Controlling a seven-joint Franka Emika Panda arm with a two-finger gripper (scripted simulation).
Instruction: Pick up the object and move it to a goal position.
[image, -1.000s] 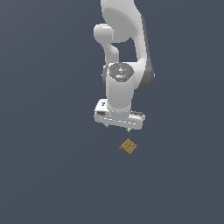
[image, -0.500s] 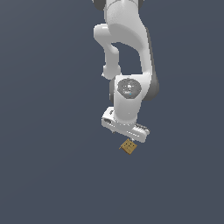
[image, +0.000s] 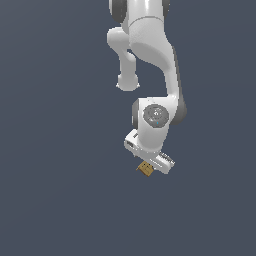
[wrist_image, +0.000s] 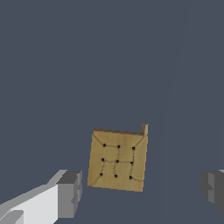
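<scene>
My pincer (wrist_image: 142, 192) hangs spread wide above the dark floor (image: 55, 200), its 2 grey fingertips (wrist_image: 70, 192) flanking, not touching, the speckled tan block (wrist_image: 117, 160), which lies flat between them, directly beneath my wrist.

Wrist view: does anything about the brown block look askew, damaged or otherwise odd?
Little stands out. The brown block lies slightly rotated between the open fingers of the gripper, untouched by either. A small flap sticks up at one corner, and thin lines link the dark specks on top. No damage or spill shows.
</scene>
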